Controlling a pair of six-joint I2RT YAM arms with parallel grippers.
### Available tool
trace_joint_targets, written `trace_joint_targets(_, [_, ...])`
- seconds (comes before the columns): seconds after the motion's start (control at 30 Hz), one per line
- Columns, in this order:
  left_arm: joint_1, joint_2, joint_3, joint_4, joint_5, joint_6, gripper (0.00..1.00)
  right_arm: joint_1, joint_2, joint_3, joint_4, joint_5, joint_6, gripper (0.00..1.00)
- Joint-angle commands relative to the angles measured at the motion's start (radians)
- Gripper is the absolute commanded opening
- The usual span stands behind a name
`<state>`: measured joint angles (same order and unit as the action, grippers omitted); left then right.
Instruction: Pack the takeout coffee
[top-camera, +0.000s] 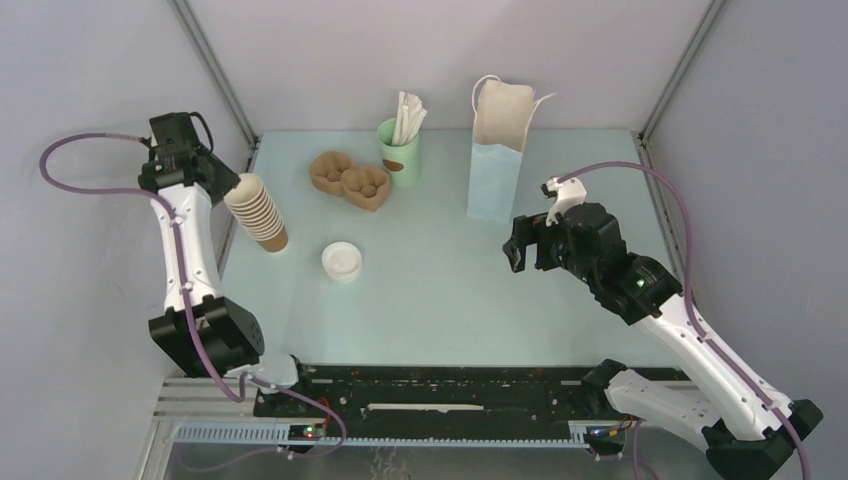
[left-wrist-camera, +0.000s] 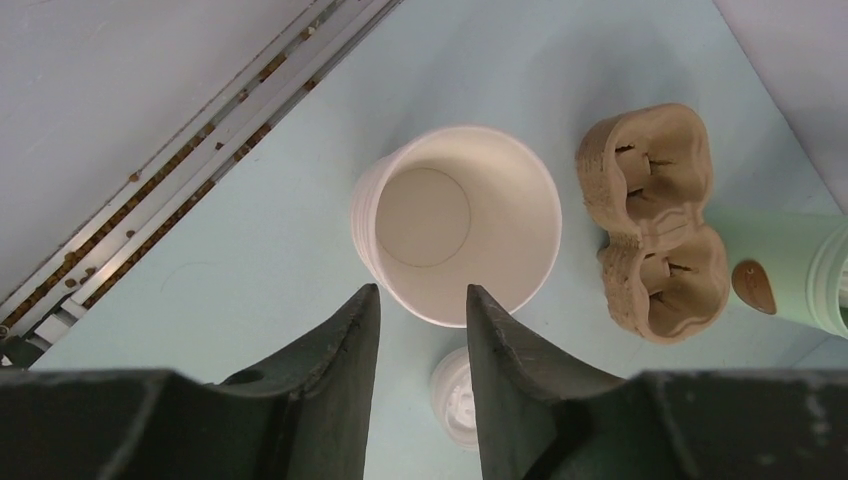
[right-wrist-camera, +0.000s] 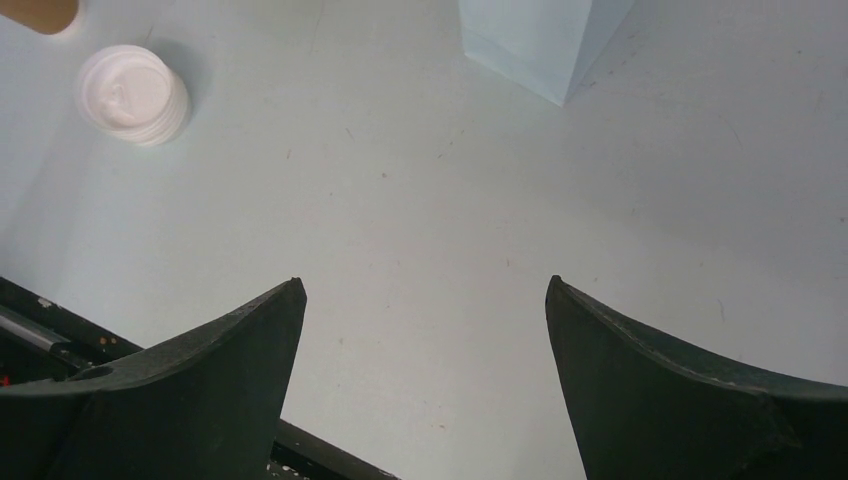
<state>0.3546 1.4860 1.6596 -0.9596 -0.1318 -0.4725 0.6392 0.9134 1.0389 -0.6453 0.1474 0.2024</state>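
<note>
No small lidded kraft cup shows in any view. A tall tilted stack of nested brown cups (top-camera: 258, 212) stands at the left; its top cup's white inside (left-wrist-camera: 455, 220) fills the left wrist view. My left gripper (top-camera: 218, 176) hovers at the stack's top, its jaws (left-wrist-camera: 422, 295) a little apart and empty over the near rim. A low stack of white lids (top-camera: 341, 261) sits on the table, seen between the left fingers (left-wrist-camera: 455, 400) and in the right wrist view (right-wrist-camera: 133, 95). My right gripper (top-camera: 516, 250) is wide open and empty (right-wrist-camera: 425, 290) above bare table.
A pale blue paper bag (top-camera: 497, 150) stands open at the back right; its base shows in the right wrist view (right-wrist-camera: 535, 40). A pulp two-cup carrier (top-camera: 349, 180) (left-wrist-camera: 655, 220) and a mint-green cup with white sticks (top-camera: 398, 150) (left-wrist-camera: 790, 280) stand behind the lids.
</note>
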Motion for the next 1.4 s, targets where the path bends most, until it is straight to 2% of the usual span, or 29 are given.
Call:
trace_joint_targets(0.0, [0.006, 0.014, 0.057, -0.060, -0.011, -0.033, 0.42, -0.006, -0.023, -0.006, 0.051, -0.038, -0.022, 1.00])
trace_joint_targets(0.3, [0.005, 0.044, 0.035, -0.088, -0.111, -0.033, 0.42, -0.007, -0.018, -0.005, 0.058, -0.055, -0.019, 1.00])
trace_joint_targets(0.63, [0.007, 0.102, 0.077, -0.065, -0.070, -0.020, 0.38, -0.010, -0.017, -0.007, 0.056, -0.058, -0.018, 0.99])
trace_joint_targets(0.87, [0.006, 0.115, 0.094, -0.065, -0.076, -0.016, 0.30, -0.015, -0.018, -0.011, 0.057, -0.065, -0.017, 1.00])
trace_joint_targets(0.97, [0.006, 0.109, 0.094, -0.069, -0.086, -0.009, 0.30, -0.015, -0.018, -0.014, 0.060, -0.071, -0.016, 1.00])
trace_joint_targets(1.17, [0.004, 0.097, 0.096, -0.077, -0.099, 0.002, 0.36, -0.015, -0.022, -0.016, 0.061, -0.077, -0.015, 1.00])
trace_joint_targets(1.37, [0.003, 0.110, 0.102, -0.079, -0.092, 0.004, 0.29, -0.015, -0.023, -0.017, 0.062, -0.079, -0.015, 1.00])
